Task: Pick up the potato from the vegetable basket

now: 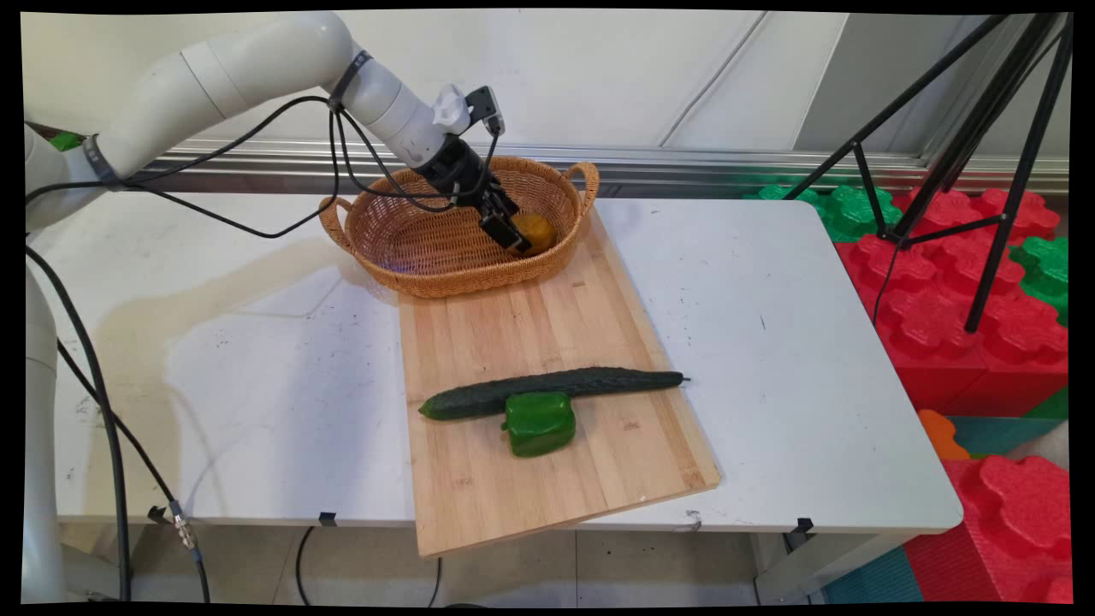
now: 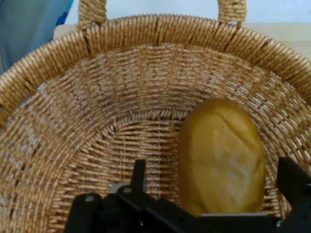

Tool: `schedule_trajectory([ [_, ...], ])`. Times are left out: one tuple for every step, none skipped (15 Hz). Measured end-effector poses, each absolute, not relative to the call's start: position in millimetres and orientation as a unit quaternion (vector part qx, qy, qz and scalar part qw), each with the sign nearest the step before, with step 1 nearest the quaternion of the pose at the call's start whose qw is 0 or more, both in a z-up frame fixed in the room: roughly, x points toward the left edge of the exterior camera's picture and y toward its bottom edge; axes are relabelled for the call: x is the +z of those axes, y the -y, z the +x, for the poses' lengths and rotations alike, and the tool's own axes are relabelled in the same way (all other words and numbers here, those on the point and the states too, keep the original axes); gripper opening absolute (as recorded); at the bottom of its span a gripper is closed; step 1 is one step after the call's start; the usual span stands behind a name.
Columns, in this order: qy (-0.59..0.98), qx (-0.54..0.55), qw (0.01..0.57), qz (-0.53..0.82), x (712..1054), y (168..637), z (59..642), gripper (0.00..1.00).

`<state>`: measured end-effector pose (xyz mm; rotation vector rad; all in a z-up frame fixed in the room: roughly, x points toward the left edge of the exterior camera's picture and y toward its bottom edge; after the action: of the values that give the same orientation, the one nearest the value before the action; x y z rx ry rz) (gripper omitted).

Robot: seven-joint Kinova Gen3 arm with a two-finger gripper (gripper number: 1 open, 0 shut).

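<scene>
hand view is showing my jaws (image 2: pixel 209 194) standing wide apart and gripping nothing, with the yellow potato (image 2: pixel 221 153) lying between my two fingers (image 2: pixel 138 177), nearer the right one. it is resting on the woven floor of the basket (image 2: pixel 160 34), close against the basket's side wall, and its long axis is running straight away from me, so my fingers are flanking its long sides. from the main view, i am reaching down at a slant into the basket (image 1: pixel 376 244), which is sitting on the far end of the cutting board (image 1: pixel 547 488) on the bench (image 1: pixel 796 342). well apart, near the board's front, a cucumber (image 1: pixel 556 389) is lying crosswise, touching a green pepper (image 1: pixel 539 423).
</scene>
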<state>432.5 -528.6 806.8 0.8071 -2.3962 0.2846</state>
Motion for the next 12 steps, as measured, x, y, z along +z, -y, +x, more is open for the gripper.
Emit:
schedule_trajectory([
  [0.9, 0.106, 0.294, 0.303, 805.5, 529.1, 432.0, 1.0],
  [0.901, 0.104, 0.293, 0.304, 803.6, 529.5, 431.2, 1.0],
  [0.901, 0.103, 0.293, 0.304, 802.5, 529.8, 430.7, 1.0],
  [0.901, 0.101, 0.292, 0.304, 800.9, 530.1, 430.0, 1.0],
  [0.901, 0.1, 0.292, 0.305, 800.1, 530.3, 429.6, 1.0],
  [0.901, 0.099, 0.292, 0.305, 798.8, 530.6, 428.9, 1.0],
  [0.901, 0.099, 0.292, 0.305, 798.2, 530.8, 428.6, 1.0],
  [0.901, 0.099, 0.292, 0.306, 797.3, 531.0, 428.3, 1.0],
  [0.901, 0.099, 0.292, 0.306, 796.6, 531.5, 428.0, 1.0],
  [0.9, 0.099, 0.292, 0.307, 796.1, 531.9, 427.7, 0.0],
  [0.9, 0.1, 0.292, 0.307, 795.6, 532.3, 427.5, 0.0],
  [0.9, 0.1, 0.292, 0.307, 795.4, 532.5, 427.5, 0.0],
])
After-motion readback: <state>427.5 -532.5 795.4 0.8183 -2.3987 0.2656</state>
